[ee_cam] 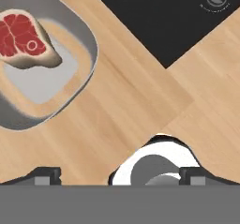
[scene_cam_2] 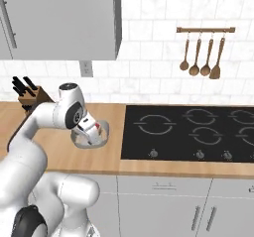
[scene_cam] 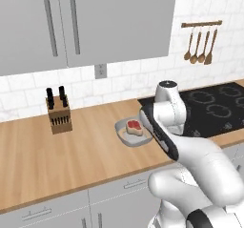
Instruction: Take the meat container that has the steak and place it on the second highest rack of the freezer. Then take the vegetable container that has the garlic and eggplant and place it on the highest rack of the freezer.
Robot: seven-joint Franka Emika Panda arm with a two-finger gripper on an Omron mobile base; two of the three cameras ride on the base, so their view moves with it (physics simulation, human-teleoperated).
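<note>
Steak tray waiting, hand coming in empty

Knife block (scene_cam: 60,112) far left; meat container (scene_cam: 133,132) with the steak (scene_cam: 135,127) sits on the wood surface (scene_cam: 52,160) beside the cooktop (scene_cam: 217,108); gripper (ee_cam: 119,176) hovers above, jaws wide, holding nothing, probably lining up a rim grab.

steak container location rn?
The meat container with the steak sits on the wooden counter, just left of the black cooktop and right of the knife block; the open gripper is above the counter beside it.
</note>
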